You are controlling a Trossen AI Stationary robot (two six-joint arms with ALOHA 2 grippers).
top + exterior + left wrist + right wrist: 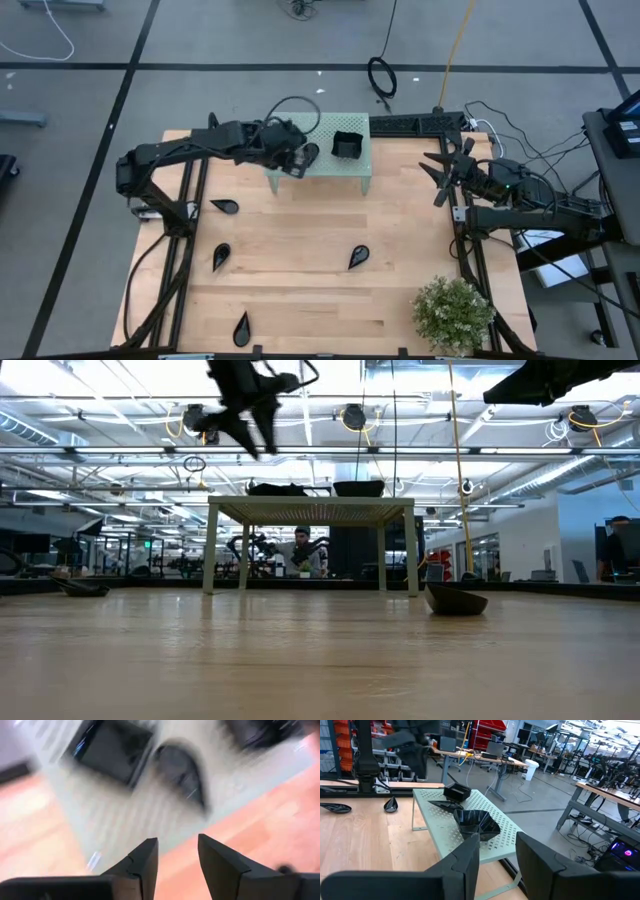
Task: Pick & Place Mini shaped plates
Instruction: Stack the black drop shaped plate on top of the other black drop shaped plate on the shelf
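Note:
Three mini shaped plates lie on the pale green stand [325, 172]: a wavy-edged plate [347, 144], a teardrop plate [310, 153] and a square plate [112, 750]. My left gripper [296, 165] hovers over the stand's left front edge, open and holding nothing; its wrist view shows the teardrop plate [182, 770] just past the fingertips [147, 852]. On the wooden table lie more teardrop plates [225, 207], [221, 255], [358, 257], [241, 328]. My right gripper [445, 170] waits open at the table's right edge, facing the stand [440, 827] and the wavy plate [477, 822].
A small potted plant [455, 312] stands at the front right corner of the table. Black frame rails [180, 215] run along both sides. In the low view the stand [310, 510] rises on thin legs with a plate [455, 600] on the table before it.

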